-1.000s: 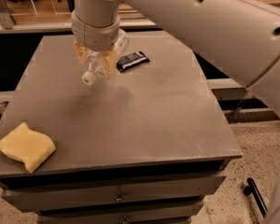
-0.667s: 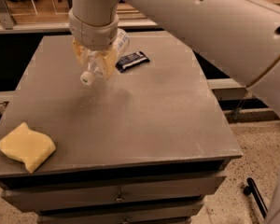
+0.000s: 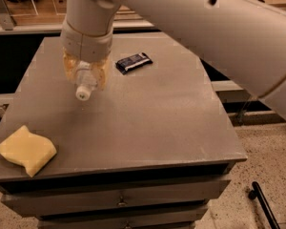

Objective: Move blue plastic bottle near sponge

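My gripper (image 3: pixel 85 74) hangs above the left middle of the grey table (image 3: pixel 148 113), shut on the blue plastic bottle (image 3: pixel 86 82). The bottle is clear, tilted, its white cap pointing down toward the front. It is held off the tabletop. The sponge (image 3: pixel 26 150), a pale yellow foam block with wavy edges, lies at the table's front left corner, well apart from the bottle and to the front left of it.
A flat dark blue snack wrapper (image 3: pixel 133 62) lies on the table behind and to the right of the gripper. My white arm (image 3: pixel 205 27) spans the upper right of the view. Drawers sit under the tabletop; speckled floor lies at the right.
The gripper with the bottle has moved left and toward the front of the table, closer to the sponge. The sponge and the wrapper have not moved.
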You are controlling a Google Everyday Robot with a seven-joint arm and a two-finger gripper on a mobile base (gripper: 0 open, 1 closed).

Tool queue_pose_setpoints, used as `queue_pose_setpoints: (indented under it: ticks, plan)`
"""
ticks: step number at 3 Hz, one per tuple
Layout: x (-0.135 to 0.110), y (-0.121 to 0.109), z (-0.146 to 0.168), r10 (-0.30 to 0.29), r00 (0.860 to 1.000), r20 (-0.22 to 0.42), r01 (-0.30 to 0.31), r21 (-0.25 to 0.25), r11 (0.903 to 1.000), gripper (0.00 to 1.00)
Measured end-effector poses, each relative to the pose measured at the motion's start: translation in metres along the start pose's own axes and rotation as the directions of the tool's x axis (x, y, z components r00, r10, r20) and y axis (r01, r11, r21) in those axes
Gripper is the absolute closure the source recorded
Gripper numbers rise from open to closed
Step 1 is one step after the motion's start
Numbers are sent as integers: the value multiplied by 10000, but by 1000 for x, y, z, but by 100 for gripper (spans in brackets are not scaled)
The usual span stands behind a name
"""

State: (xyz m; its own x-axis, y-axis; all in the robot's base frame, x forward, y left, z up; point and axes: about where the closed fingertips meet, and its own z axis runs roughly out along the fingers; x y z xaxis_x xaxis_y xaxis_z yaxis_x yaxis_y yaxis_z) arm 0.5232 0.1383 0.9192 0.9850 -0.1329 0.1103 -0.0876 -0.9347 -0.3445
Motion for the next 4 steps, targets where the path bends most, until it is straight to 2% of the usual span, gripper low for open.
queue_pose_setpoints:
  ticks: [1,2,3,4]
  plan:
    - [-22,-7,6,-854,9950,527,831,442,9956,100]
    - [-21,-6,6,-848,9952,487,828,417,9957,100]
    - [-22,-4,8,-1269,9912,365,1248,554,9906,100]
    - [-40,7,19,-2768,9609,-2,2757,896,9571,100]
